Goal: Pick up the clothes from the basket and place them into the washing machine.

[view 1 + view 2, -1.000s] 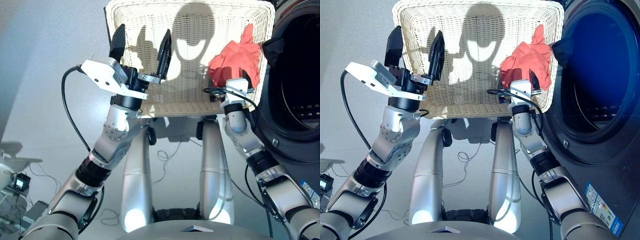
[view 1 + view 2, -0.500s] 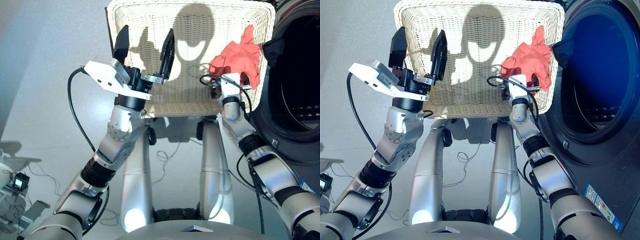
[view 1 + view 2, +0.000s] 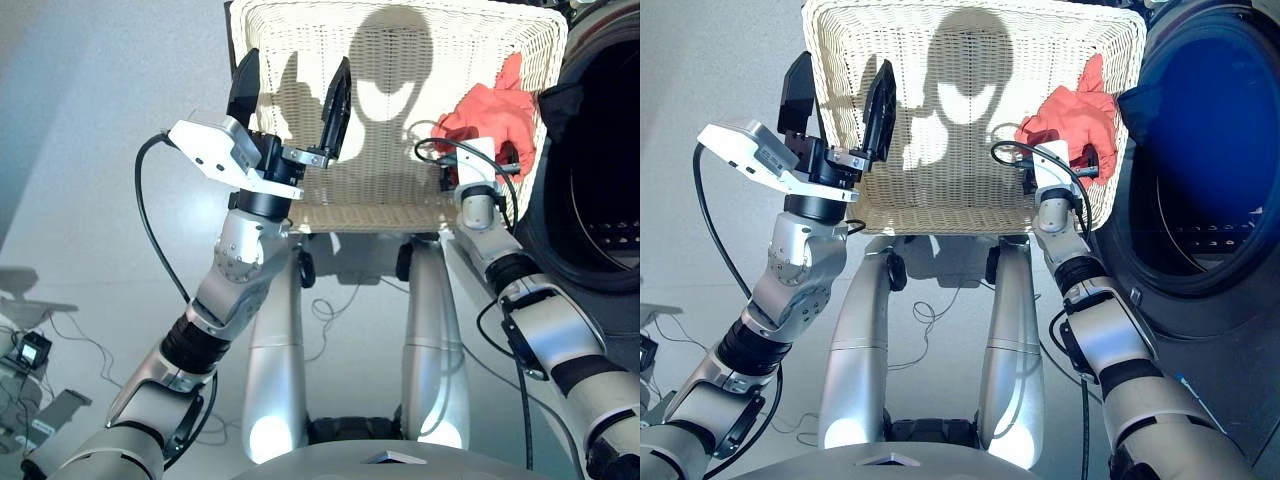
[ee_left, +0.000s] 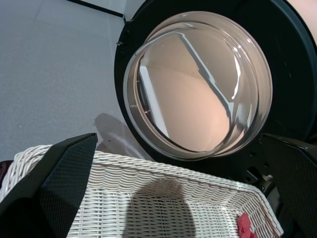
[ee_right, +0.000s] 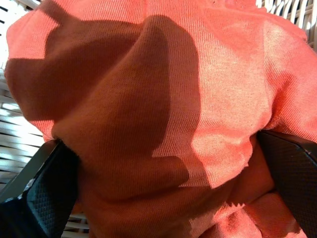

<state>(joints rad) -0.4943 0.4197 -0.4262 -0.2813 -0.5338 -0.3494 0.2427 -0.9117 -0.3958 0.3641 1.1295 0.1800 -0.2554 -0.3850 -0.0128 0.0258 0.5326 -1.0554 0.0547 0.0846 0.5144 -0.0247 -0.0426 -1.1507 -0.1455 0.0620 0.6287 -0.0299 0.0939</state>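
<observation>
While its two black fingers stand spread on either side of the coral red garment [image 5: 163,114], the right gripper [image 3: 487,160] presses into that cloth without closing. That garment lies bunched in the basket [image 3: 390,90], against the side next to the washing machine [image 3: 1200,200], whose drum hole is open. Over the basket's other side, the left gripper [image 3: 290,95] hovers, fingers wide apart, holding nothing.

The left arm is bent and raised, its hand [image 3: 288,92] upright with both fingers spread wide apart. The right arm reaches far forward, its hand [image 5: 163,163] spread around red cloth.
</observation>
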